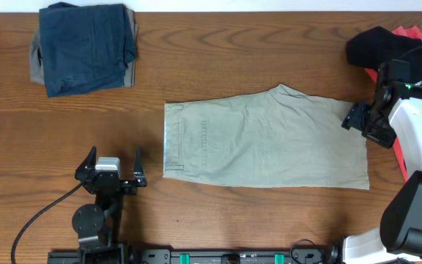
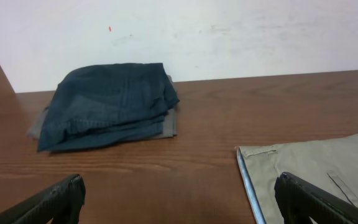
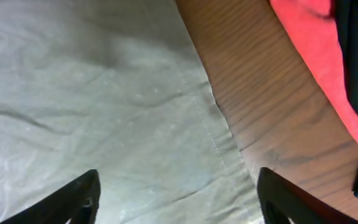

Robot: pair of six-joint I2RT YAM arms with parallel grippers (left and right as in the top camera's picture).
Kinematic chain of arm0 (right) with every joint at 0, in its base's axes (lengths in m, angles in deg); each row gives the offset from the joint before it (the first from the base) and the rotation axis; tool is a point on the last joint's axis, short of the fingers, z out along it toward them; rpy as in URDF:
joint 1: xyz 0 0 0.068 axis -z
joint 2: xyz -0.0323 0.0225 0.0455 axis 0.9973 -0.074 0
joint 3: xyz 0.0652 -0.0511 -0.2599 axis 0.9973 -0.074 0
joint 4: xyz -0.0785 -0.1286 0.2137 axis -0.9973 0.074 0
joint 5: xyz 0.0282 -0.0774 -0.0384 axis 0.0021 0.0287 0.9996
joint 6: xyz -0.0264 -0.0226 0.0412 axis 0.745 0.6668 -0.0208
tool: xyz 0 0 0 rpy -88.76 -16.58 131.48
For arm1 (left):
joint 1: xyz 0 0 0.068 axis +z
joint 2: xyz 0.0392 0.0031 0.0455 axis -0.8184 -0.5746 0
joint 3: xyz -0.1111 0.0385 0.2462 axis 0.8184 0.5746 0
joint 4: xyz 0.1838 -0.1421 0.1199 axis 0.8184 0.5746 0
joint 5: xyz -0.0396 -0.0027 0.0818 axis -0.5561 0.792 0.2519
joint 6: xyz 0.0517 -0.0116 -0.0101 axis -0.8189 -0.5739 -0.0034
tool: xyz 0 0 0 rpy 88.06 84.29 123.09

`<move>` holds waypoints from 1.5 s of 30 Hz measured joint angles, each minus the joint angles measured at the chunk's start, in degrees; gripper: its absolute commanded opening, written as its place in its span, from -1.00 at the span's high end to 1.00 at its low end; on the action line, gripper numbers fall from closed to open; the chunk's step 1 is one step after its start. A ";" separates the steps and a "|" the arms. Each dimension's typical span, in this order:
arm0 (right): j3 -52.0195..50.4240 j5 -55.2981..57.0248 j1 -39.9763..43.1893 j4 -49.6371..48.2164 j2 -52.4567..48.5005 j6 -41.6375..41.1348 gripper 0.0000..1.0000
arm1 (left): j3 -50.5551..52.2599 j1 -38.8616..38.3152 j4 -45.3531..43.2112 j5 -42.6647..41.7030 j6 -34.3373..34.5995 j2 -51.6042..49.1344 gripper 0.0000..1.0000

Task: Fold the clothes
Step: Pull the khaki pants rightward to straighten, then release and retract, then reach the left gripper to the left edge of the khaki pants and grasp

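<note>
Centrally on the brown tabletop lies one pair of khaki shorts, spread flat, the waistband toward the left arm and the leg hem toward the right arm. The right jaws stand wide over the hem end. In the right wrist view the stitched hem edge runs between them, with cloth under one and bare wood under the other. Whether they touch the cloth cannot be told from these views. The left jaws, also wide and holding nothing, sit on the near side of the tabletop, apart from the waistband's near corner. In the left wrist view the waistband's far corner shows just inside one of them.

Counted: one pair of khaki shorts; one folded stack topped by navy shorts at the far left, with a grey layer showing beneath it; one heap of black and red sportswear at the far right.

The khaki cloth is pale, lightly creased, with a stitched pocket just inside the waistband and a small peak along its far edge.
</note>
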State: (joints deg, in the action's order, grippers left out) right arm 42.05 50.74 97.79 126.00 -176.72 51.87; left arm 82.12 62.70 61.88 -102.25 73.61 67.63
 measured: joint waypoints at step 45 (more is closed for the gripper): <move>11.98 4.55 8.57 -6.10 0.00 2.08 -0.98 | 0.00 0.00 -1.36 -17.38 13.99 0.00 -0.96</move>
State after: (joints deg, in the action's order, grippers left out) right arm 54.02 55.29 106.35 119.90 -176.72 53.95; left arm 82.12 62.70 60.53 -119.62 87.60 67.63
